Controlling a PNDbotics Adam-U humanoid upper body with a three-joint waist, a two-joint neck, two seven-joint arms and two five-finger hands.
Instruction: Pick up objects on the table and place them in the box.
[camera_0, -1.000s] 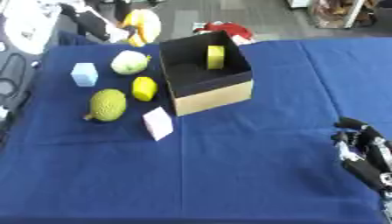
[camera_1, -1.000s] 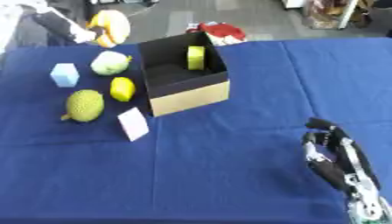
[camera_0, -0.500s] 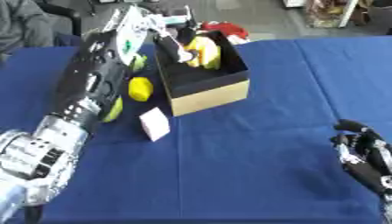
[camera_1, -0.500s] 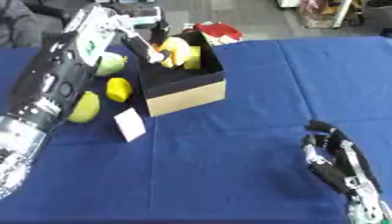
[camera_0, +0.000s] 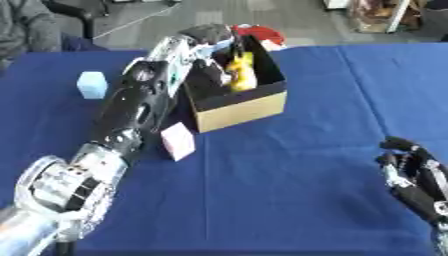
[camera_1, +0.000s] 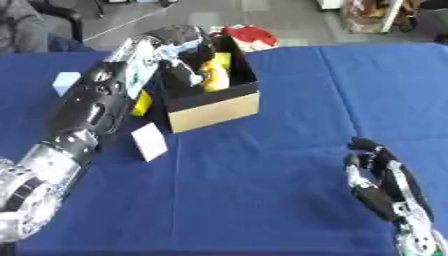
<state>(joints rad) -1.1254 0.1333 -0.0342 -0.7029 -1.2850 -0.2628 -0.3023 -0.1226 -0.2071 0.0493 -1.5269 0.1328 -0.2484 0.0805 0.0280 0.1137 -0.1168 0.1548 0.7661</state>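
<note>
An open cardboard box (camera_0: 241, 110), black inside, stands at the back middle of the blue table (camera_0: 289, 190). My left arm reaches in from the lower left, and my left hand (camera_0: 208, 37) is over the box's far left corner, curled on a yellow-orange fruit (camera_0: 242, 70) that hangs inside the box. A second yellow piece beside it cannot be told apart. A pale pink cube (camera_0: 178, 141) lies left of the box front. A light blue cube (camera_0: 91, 84) sits at the far left. A yellow fruit (camera_1: 143, 102) peeks out beside my arm. My right hand (camera_0: 415, 175) rests open at the lower right.
A red thing (camera_0: 260, 34) lies behind the box at the table's far edge. My left arm hides the fruits left of the box. A person's sleeve shows at the upper left corner, off the table.
My left arm came in from the left carrying the yellow-orange fruit and has lowered it into the box. It now covers the green fruits. The right hand has stayed put.
</note>
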